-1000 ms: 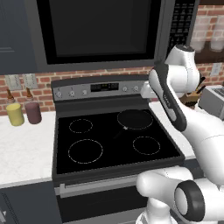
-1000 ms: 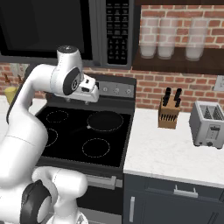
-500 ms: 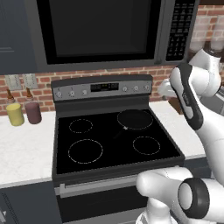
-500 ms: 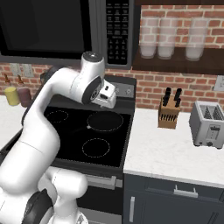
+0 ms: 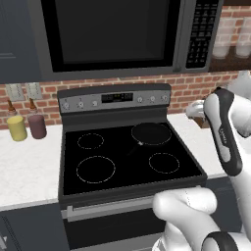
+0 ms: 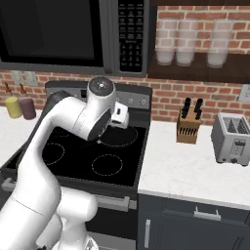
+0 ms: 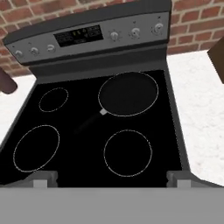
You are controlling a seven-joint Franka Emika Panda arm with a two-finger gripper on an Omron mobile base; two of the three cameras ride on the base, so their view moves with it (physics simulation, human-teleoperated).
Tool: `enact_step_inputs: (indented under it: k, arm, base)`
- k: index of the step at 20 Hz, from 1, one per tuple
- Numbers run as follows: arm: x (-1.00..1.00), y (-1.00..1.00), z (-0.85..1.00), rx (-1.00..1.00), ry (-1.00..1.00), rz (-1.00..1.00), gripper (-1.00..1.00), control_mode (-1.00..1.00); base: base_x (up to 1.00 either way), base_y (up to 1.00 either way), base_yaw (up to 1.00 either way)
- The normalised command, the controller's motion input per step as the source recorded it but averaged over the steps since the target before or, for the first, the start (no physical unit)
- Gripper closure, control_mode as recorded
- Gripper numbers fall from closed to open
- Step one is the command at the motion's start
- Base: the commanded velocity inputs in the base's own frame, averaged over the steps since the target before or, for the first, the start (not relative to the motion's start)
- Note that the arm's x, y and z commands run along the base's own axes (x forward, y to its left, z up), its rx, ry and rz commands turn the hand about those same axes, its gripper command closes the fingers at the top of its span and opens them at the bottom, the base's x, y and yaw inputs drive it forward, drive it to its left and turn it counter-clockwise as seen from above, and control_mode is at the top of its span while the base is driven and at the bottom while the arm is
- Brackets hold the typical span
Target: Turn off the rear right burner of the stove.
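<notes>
Black glossy glass forms the stove (image 7: 92, 153) top; the rear right burner (image 7: 128, 93) sits at its back right, a round zone carrying a dark skillet with a thin handle. Small round knobs (image 7: 135, 32) line the grey steel back panel. Gripper (image 6: 118, 116) hangs above the stove's right side, well apart from the knobs; its fingers are spread apart. Risk, as judged: knobs are small, alike and closely set, so the wrong one may get turned.
</notes>
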Motion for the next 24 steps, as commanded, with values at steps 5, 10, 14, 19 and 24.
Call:
enact_step_inputs:
  k: [5, 10, 14, 19, 24]
  arm:
    - [-0.36, 0.0, -0.05, 0.0, -0.42, 0.08, -1.0, -1.0]
    - [-0.13, 0.0, 0.0, 0.0, -0.42, 0.07, -1.0, -1.0]
    - [0.0, 0.0, 0.0, 0.0, -0.37, 0.04, -1.0, -1.0]
    - [0.15, 0.0, -0.01, 0.0, -0.21, 0.0, -1.0, -1.0]
    - [0.45, 0.0, -0.05, 0.0, -0.01, 0.0, -1.0, -1.0]
  base:
    - [0.0, 0.0, 0.0]
    - [0.0, 0.0, 0.0]
    - [0.0, 0.0, 0.0]
    - [0.0, 0.0, 0.0]
    - [0.0, 0.0, 0.0]
